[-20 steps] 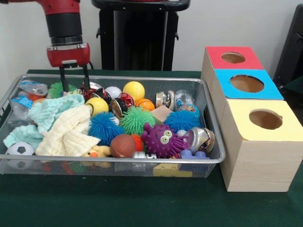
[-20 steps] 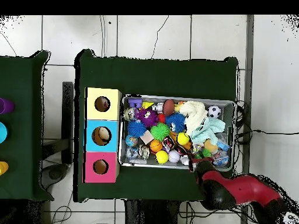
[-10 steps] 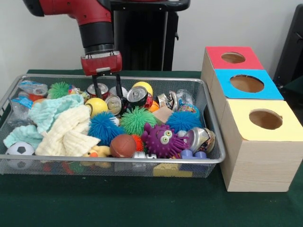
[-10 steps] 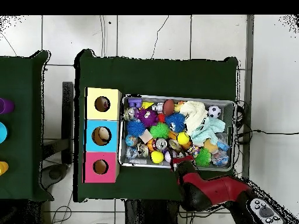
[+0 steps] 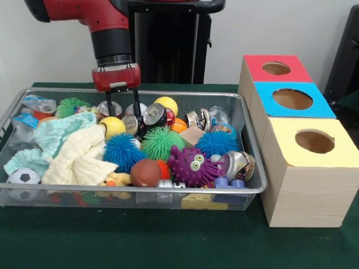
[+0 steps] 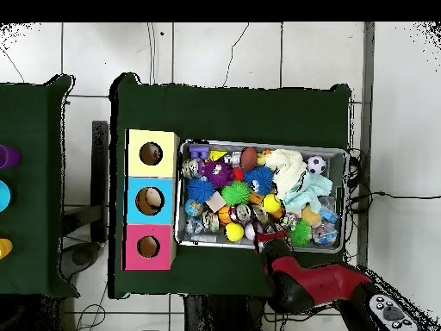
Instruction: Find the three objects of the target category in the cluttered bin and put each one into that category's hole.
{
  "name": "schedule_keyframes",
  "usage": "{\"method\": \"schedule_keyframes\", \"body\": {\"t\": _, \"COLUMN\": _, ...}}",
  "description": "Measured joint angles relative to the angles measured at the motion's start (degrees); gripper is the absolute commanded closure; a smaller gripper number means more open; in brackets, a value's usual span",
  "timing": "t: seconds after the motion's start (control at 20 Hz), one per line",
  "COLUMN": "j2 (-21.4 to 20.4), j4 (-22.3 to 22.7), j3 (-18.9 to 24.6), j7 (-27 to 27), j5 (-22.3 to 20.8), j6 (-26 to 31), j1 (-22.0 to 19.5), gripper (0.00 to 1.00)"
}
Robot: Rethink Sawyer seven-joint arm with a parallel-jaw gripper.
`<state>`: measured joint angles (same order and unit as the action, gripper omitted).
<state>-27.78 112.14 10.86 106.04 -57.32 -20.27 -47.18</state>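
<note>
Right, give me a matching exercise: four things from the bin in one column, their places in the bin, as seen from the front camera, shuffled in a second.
Things:
1. soccer ball
2. purple monster toy
3. brown football
4. claw

Places:
A. front row, just left of the purple toy
B. lowered at the back, over the cans
C. front left corner
D. front, right of centre

Pairs: 1-C, 2-D, 3-A, 4-B

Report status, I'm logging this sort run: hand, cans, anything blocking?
Hand open, empty, fingers straddling cans at bin's far side. Nothing gripped. Yellow balls and spiky green ball crowd the cans.
</note>
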Motion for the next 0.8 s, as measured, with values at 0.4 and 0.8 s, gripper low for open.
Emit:
{"method": "schedule_keyframes", "body": {"t": 0.4, "j2": -3.89, "j4": 1.62, "j3": 0.78, "j7": -0.01, "j5": 0.13, "j6": 3.25, "j1": -3.56, "gripper": 0.0}}
{"method": "schedule_keyframes", "body": {"t": 0.8, "j2": -12.24, "j4": 7.09, "j3": 3.02, "j7": -0.01, "j5": 3.02, "j6": 11.54, "j1": -6.36, "gripper": 0.0}}
